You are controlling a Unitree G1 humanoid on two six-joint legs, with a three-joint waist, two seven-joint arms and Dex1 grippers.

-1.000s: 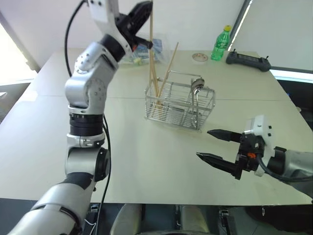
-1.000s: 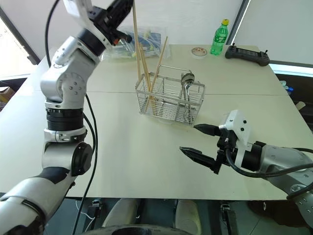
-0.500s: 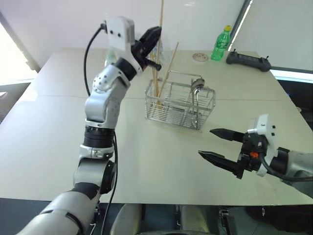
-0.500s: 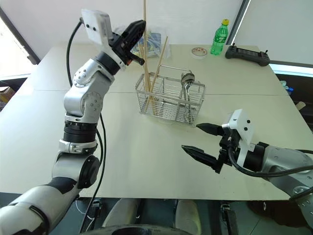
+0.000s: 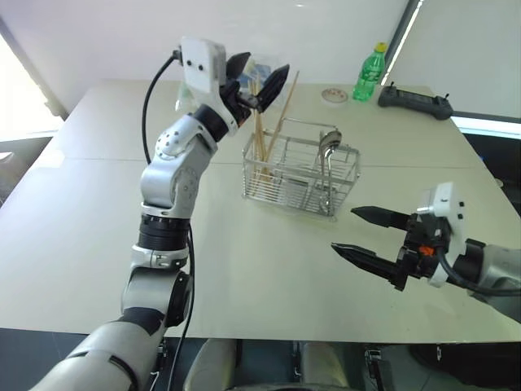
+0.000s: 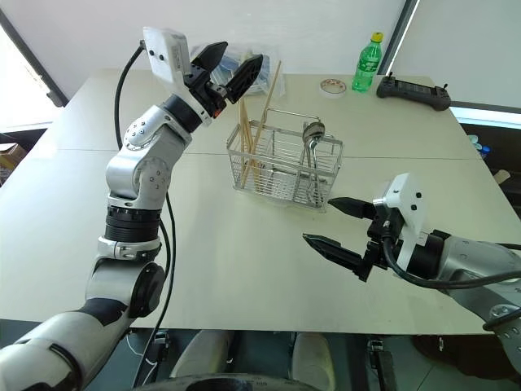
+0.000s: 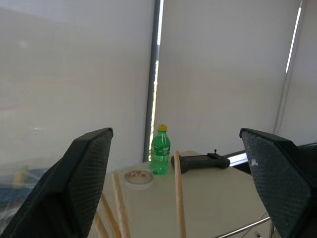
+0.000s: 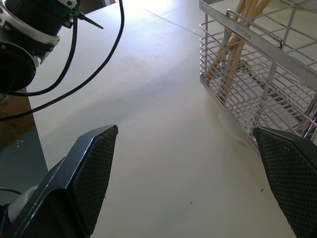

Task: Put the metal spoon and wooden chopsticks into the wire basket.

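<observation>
Our left gripper [image 6: 230, 68] spread wide above the basket [image 6: 285, 167]

We see the chopsticks [image 6: 247, 147] standing in its left end, the spoon [image 6: 311, 137] upright at its right; our right gripper [image 6: 337, 226] gapes empty nearby. Sticks look light, stiff; we'd pinch them mid-length, the slick spoon by its handle.

Stamped "SUS304" on the top rail of the basket [image 8: 257, 44], at its end near the chopsticks [image 8: 233, 54]. Nothing else legible; label of the bottle [image 5: 367, 75] unreadable.
</observation>
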